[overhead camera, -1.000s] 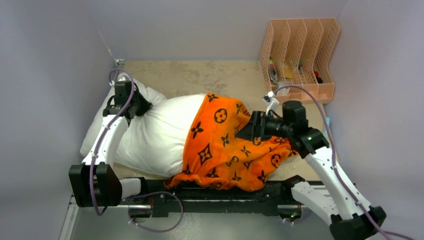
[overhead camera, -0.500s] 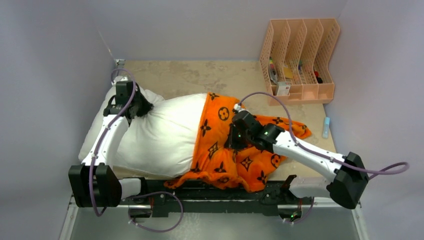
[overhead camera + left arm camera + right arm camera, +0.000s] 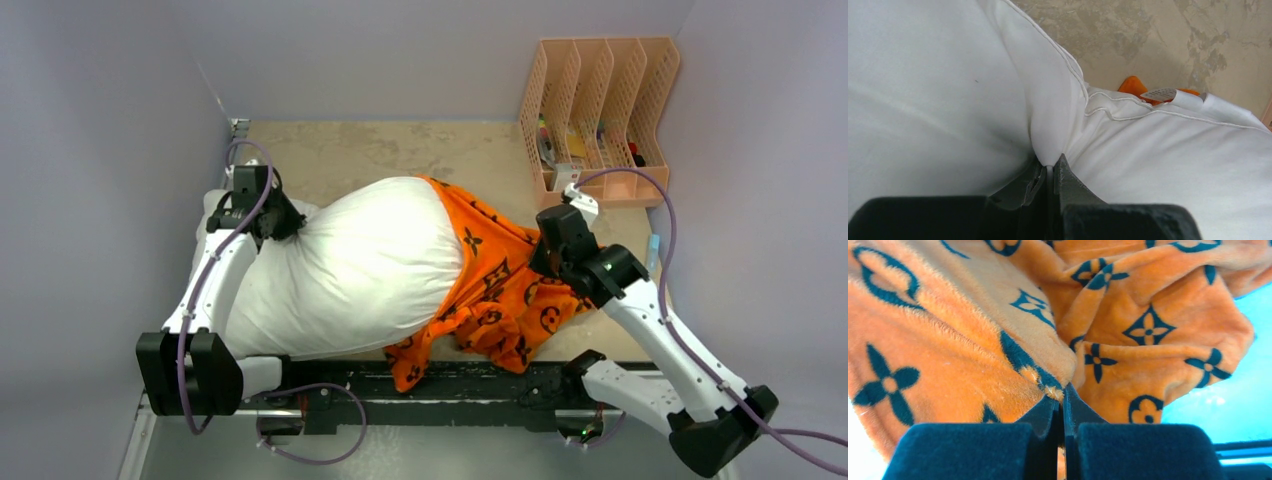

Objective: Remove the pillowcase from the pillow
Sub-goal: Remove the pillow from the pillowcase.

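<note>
Mostly off: your left tool [image 3: 1050,167] clamps a pillow [image 3: 350,270] fold, right tool [image 3: 1063,394] pinches case [image 3: 500,290]; only pillow end by right tool looks covered.

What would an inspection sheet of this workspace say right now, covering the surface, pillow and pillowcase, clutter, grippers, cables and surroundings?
Surface: mottled beige table.
Job's things: white pillow mostly uncovered; orange pillowcase bunched at its right end; how much pillow is inside cannot be told.
Clutter: peach file rack in the far right corner, small items inside.
Grippers: left gripper shut on a fold of the pillow; right gripper shut on a pillowcase edge.
Cables: purple cables loop along both arms; no snag seen.
Surroundings: plain grey walls on three sides.
</note>
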`<state>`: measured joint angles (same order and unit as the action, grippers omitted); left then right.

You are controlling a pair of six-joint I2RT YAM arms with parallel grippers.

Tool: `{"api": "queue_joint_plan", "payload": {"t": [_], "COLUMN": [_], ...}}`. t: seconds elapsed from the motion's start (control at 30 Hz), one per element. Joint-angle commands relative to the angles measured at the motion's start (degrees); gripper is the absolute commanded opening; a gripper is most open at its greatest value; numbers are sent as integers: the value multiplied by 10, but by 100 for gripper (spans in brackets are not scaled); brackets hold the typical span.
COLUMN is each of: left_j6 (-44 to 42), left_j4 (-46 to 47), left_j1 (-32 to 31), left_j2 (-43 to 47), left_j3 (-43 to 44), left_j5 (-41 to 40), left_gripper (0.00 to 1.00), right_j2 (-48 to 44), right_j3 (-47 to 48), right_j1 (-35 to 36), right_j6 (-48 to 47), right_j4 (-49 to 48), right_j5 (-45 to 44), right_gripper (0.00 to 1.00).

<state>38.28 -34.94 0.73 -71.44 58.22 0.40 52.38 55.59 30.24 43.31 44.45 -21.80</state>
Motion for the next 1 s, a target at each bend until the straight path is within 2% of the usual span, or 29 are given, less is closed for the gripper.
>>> {"api": "queue_joint_plan", "payload": {"t": [0.0, 0.17, 0.27, 0.4, 0.5, 0.57, 0.6, 0.7, 0.8, 0.97], "left_j6": [-42, -44, -43, -40, -41, -41, -43, -60, -56, -53], "left_j4": [-69, -66, -64, -59, -55, -45, -41, -12, -3, -8], "left_j1": [8, 15, 19, 19, 19, 21, 26, 29, 29, 29], "left_j2": [-4, 10, 11, 8, 4, -2, -11, -22, -11, 12], "left_j3": [-27, -43, -40, -37, -47, -64, -68, -76, -82, -77], "left_j5": [-47, -88, -92, -94, -114, -147, -146, -68, -47, -33], "left_gripper": [0, 0, 0, 0, 0, 0, 0, 0, 0, 0], "right_j2": [21, 6, 19, 21, -3, -7, 0, 25, 34, 27], "right_j3": [73, 134, 169, 171, 171, 205, 232, 312, 368, 345], "right_j1": [-41, -137, -162, -167, -171, -176, -178, -179, -179, -179], "right_j6": [-19, -92, -117, -82, -39, -55, -53, -98, -128, -143], "right_j4": [109, 83, 89, 110, 110, 98, 107, 114, 114, 90], "right_j5": [-203, -183, -162, -171, -226, -247, -262, -303, -326, -301], "right_gripper": [0, 0, 0, 0, 0, 0, 0, 0, 0, 0]}}
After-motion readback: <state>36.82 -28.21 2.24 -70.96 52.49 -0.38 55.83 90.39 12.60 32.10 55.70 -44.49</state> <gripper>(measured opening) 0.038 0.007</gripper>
